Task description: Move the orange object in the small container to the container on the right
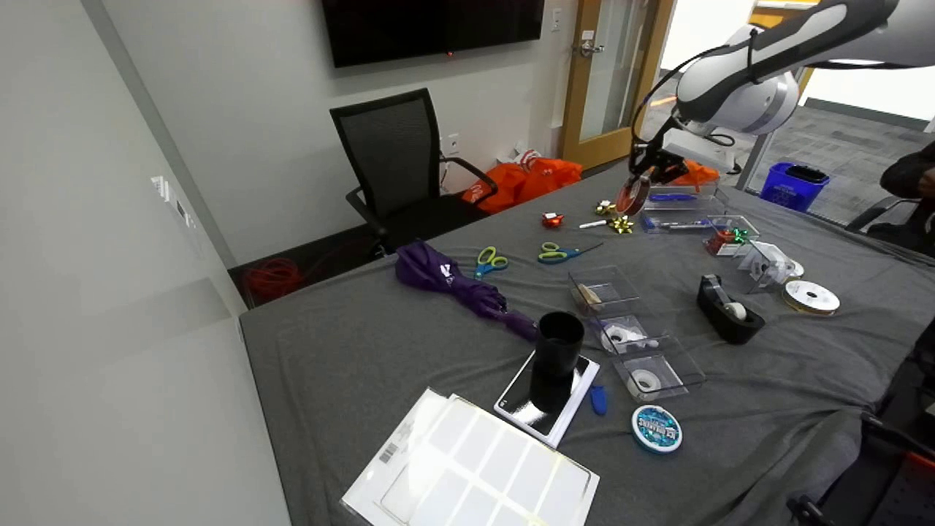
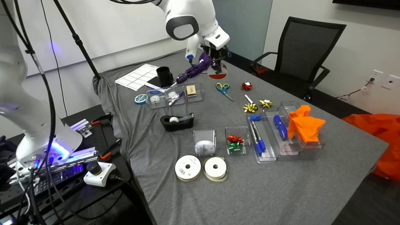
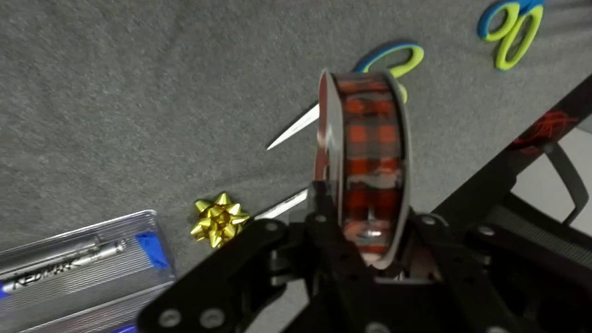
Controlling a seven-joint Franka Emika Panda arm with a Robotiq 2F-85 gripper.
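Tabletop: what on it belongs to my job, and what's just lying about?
Likely the job:
tool
plaid ribbon spool, in its grip
orange cloth, if that's your orange object
clear organizer holding it

Just lying about:
black tape dispenser
purple umbrella
black mug
scissors
gold bow

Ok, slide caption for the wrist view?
Black gripper holding a red-and-black plaid ribbon spool above grey cloth bearing a shiny gold bow.

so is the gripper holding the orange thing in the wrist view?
No, the gripper there is closed on a red plaid ribbon spool.
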